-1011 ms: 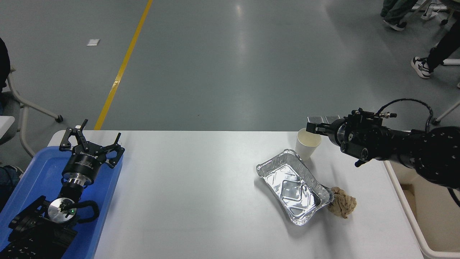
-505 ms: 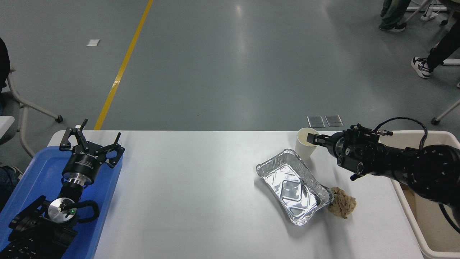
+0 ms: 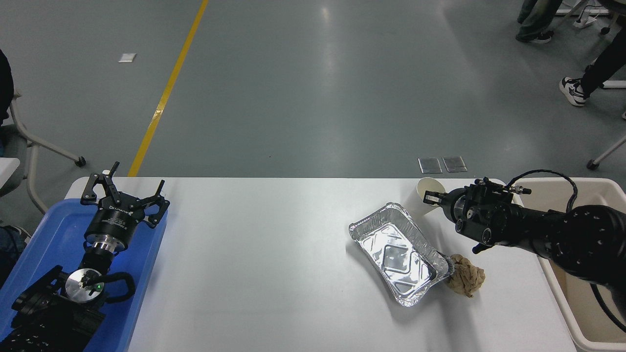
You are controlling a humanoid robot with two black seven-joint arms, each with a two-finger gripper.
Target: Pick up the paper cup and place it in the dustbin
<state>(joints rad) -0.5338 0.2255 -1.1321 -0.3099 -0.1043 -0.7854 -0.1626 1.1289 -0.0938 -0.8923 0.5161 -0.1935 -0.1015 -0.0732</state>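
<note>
The white paper cup (image 3: pixel 429 188) stands near the table's far edge, just beyond the foil tray, and tilts to the right. My right gripper (image 3: pixel 432 198) comes in from the right and is shut on the cup's wall at the rim, hiding the cup's lower right side. The cream dustbin (image 3: pixel 555 288) stands off the table's right edge, partly behind my right arm. My left gripper (image 3: pixel 124 188) is parked open at the lower left over the blue tray.
A foil tray (image 3: pixel 371 220) lies right of the table's middle, with a crumpled brown paper ball (image 3: pixel 467 277) at its near right corner. A blue tray (image 3: pixel 44 239) sits at the left edge. People's legs and chair legs are on the floor beyond.
My right gripper came down and put a finger inside the cup's rim. It then drew back to the right, and the cup moved right with it and tipped.
</note>
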